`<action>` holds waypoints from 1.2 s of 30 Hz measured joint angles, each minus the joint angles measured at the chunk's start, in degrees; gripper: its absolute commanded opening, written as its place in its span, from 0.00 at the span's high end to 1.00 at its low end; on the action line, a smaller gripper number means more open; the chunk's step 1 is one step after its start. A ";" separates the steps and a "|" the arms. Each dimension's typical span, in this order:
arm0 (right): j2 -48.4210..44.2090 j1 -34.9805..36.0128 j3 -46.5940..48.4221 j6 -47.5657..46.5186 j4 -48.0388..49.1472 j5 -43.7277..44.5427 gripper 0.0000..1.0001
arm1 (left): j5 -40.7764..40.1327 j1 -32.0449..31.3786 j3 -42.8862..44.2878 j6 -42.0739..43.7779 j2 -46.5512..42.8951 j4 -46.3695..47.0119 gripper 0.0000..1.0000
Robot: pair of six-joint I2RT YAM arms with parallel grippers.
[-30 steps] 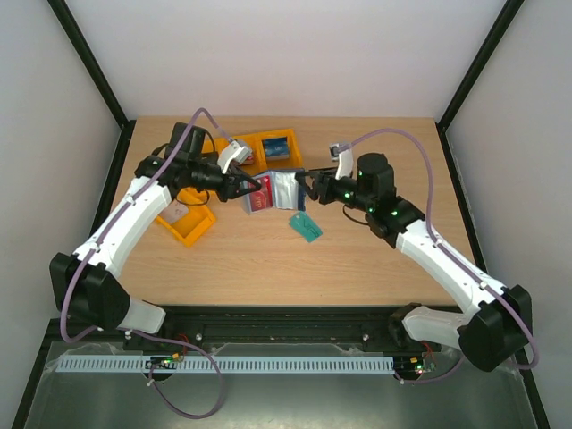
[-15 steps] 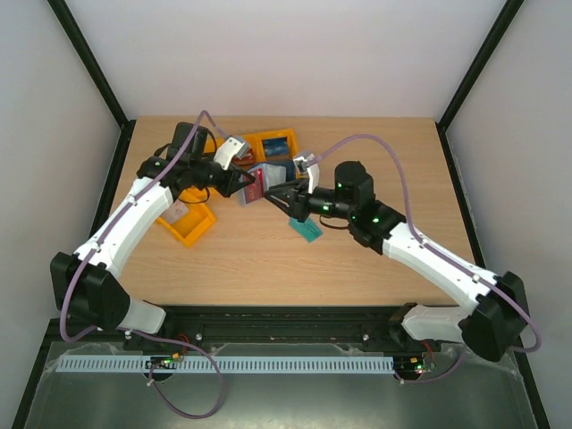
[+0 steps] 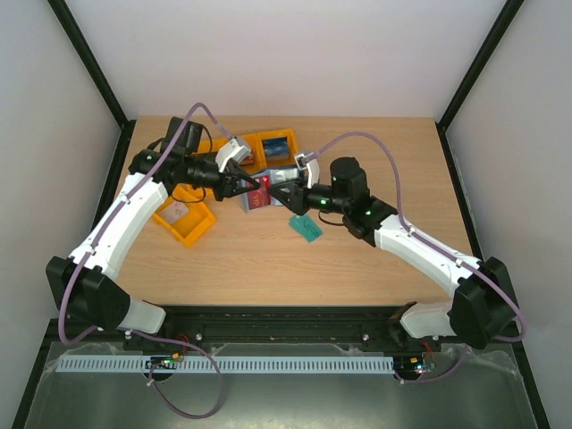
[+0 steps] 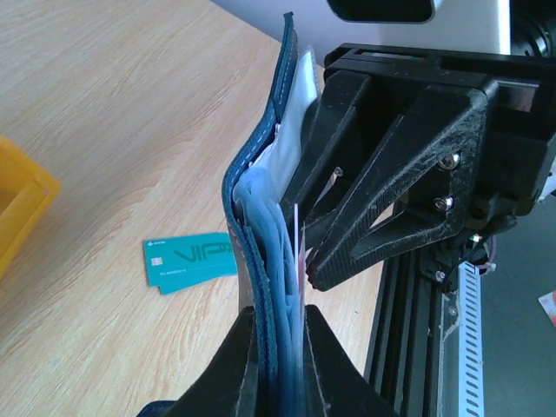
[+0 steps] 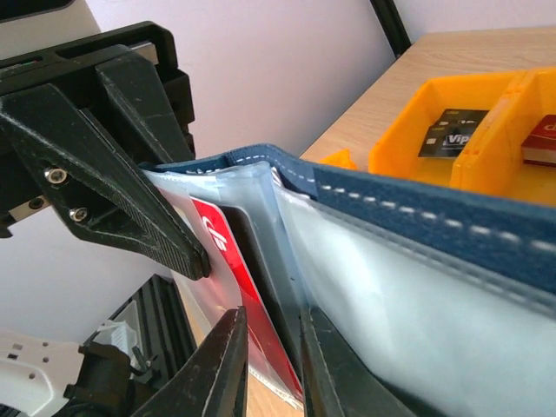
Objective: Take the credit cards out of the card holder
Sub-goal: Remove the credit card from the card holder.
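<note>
The card holder [image 3: 260, 191], dark navy with pale clear sleeves, hangs over the table between both arms. My left gripper [image 4: 278, 369] is shut on its folded edge [image 4: 261, 261], seen edge-on in the left wrist view. My right gripper [image 3: 284, 193] meets it from the right. In the right wrist view its jaws [image 5: 271, 369] pinch a clear sleeve holding a red credit card [image 5: 239, 287], with a dark card behind it. The navy cover [image 5: 408, 213] spreads to the right. The left gripper's black fingers [image 5: 130, 200] hold the far side.
Two overlapping teal cards lie on the wood just below the holder. An orange bin [image 3: 271, 146] behind holds a dark card [image 5: 452, 130] and a red one [image 5: 543, 139]. Another orange bin [image 3: 184, 220] sits under the left arm.
My right arm swung left to the holder and its jaws narrowed around the red card's sleeve. The left gripper kept its grip and shifted the holder slightly.
</note>
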 measured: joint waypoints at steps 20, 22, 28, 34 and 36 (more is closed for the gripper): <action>1.40 0.26 -0.37 -1.01 1.97 -9.09 0.98 | 4.00 0.07 0.20 3.10 0.13 -4.98 0.98; 1.25 0.13 -1.16 -0.63 3.04 -9.86 0.98 | 3.80 0.09 0.24 3.08 0.13 -5.49 0.98; 0.11 0.13 -3.78 0.26 6.75 -11.30 0.97 | 4.74 0.09 0.24 3.13 0.13 -6.75 0.98; -1.81 0.52 -4.92 -0.20 7.72 -10.84 0.85 | 6.93 0.11 0.24 2.82 0.13 -6.60 0.98; -2.47 1.36 -4.94 -1.01 7.23 -9.03 0.84 | 7.23 0.11 0.24 2.78 0.11 -6.58 0.98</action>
